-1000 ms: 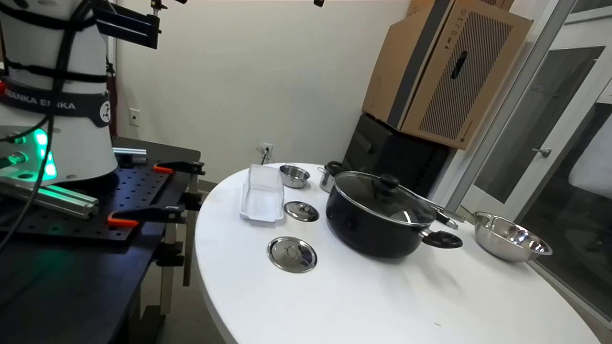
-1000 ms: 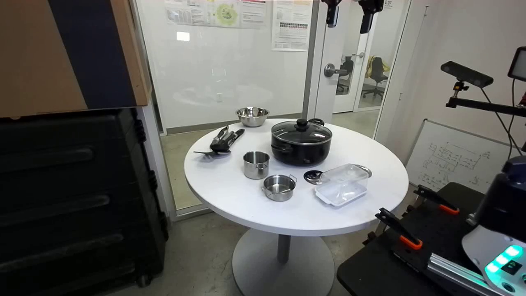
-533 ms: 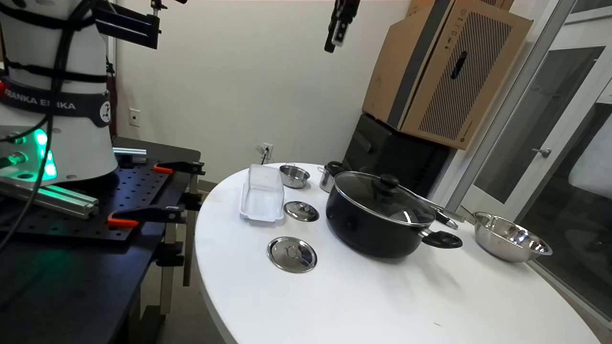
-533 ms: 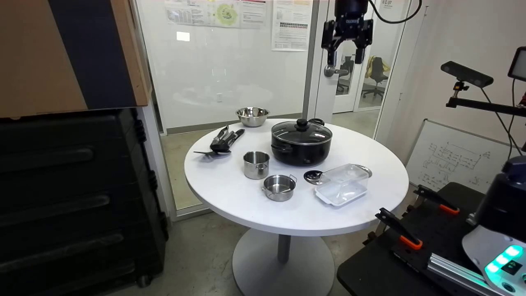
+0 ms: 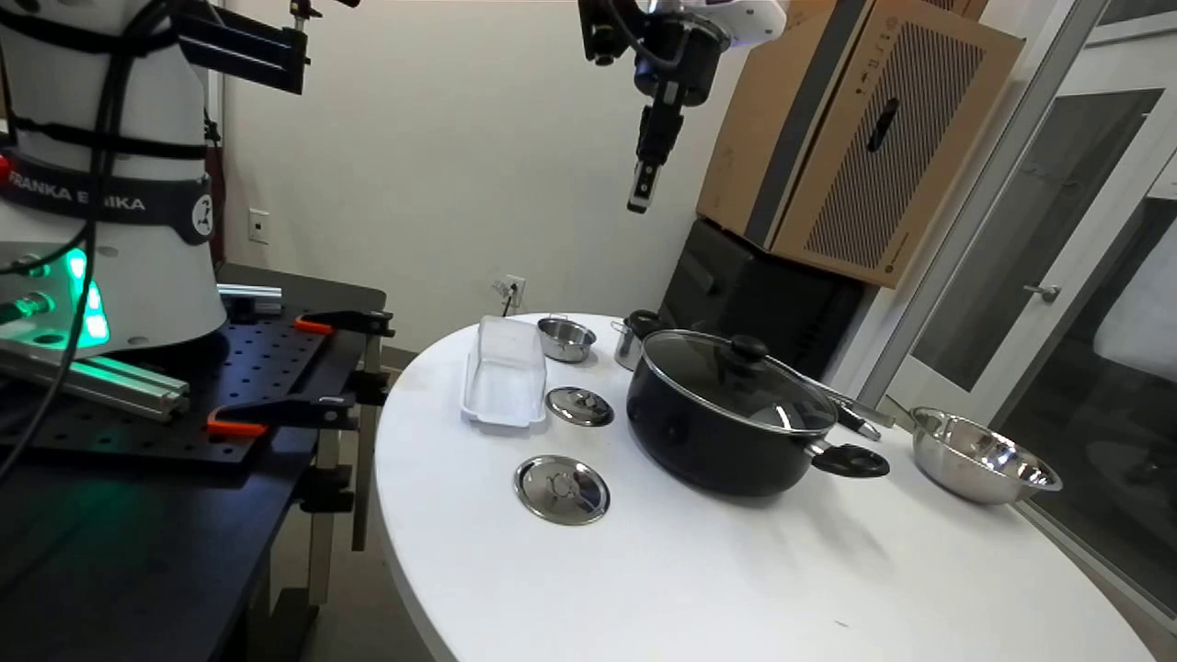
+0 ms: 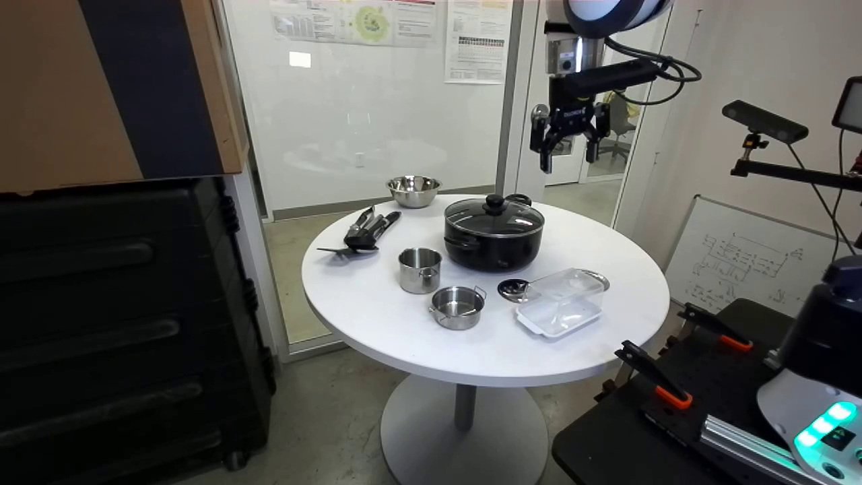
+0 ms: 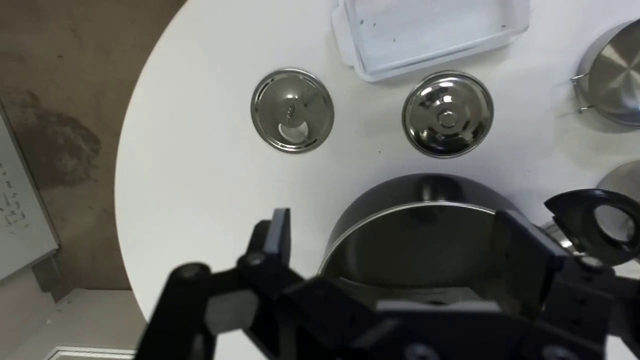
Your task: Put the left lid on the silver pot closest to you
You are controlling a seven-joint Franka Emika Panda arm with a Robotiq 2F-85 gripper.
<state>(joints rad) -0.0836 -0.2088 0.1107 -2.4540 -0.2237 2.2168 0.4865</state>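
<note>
Though both silver lids (image 6: 512,289) hide partly in an exterior view, the wrist view bares them, jaws spread.

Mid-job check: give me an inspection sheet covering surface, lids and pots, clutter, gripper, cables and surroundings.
Surface: white round table, small mark visible.
Job: left lid and right lid lie flat, apart; shallow silver pot and taller silver pot both uncovered.
Clutter: lidded black pot, plastic container, steel bowl, utensils.
Gripper: open above the table, holding nothing.
Cables: running down the robot's base.
Surroundings: cardboard box on black case; whiteboard with writing.
</note>
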